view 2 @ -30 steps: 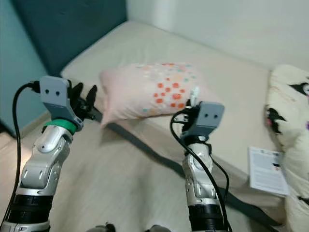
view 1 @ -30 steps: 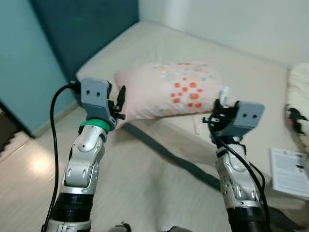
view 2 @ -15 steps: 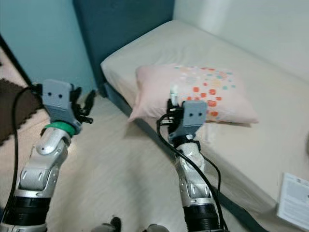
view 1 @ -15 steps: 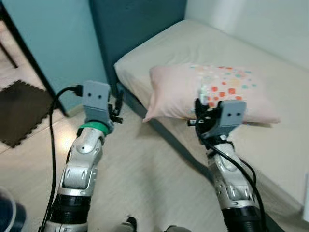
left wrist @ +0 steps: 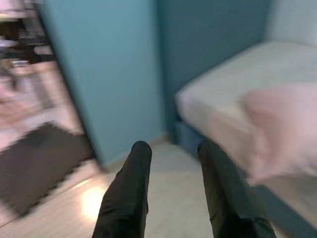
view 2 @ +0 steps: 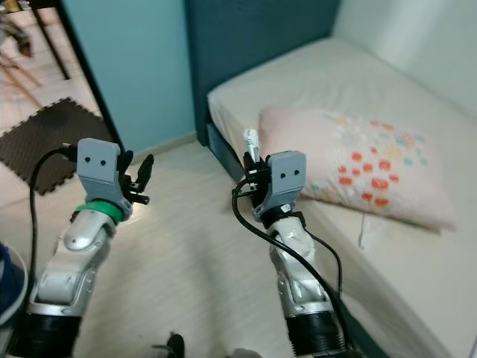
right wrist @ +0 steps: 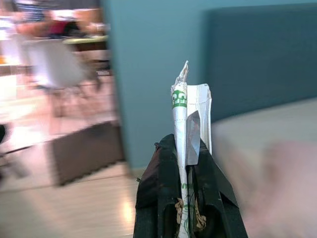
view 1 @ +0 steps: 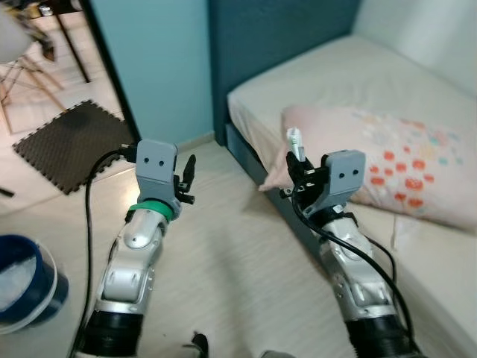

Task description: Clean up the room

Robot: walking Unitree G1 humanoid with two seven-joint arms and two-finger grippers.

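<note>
My right gripper (right wrist: 184,163) is shut on a crumpled white wrapper with green print (right wrist: 184,114), which sticks up past the fingertips. In the head views the same wrapper (view 1: 294,142) pokes up from the right gripper (view 1: 298,165), held above the floor beside the bed's corner. My left gripper (view 1: 186,170) is raised over the wooden floor to the left, open, with nothing between its fingers (left wrist: 130,188). A pink pillow with orange and teal dots (view 1: 387,164) lies on the bed (view 1: 335,82).
A teal wall and dark blue headboard (view 1: 276,45) stand ahead. A dark foam mat (view 1: 71,142) lies on the floor at the left, near chair legs (view 1: 22,74). A blue bucket (view 1: 22,280) sits at the lower left. Light wooden floor (view 1: 223,283) stretches between my arms.
The whole view has swung left: the bed and pillow slid right, and the mat, doorway and blue bucket came into sight. Both arms have moved; the right still holds the wrapper.
</note>
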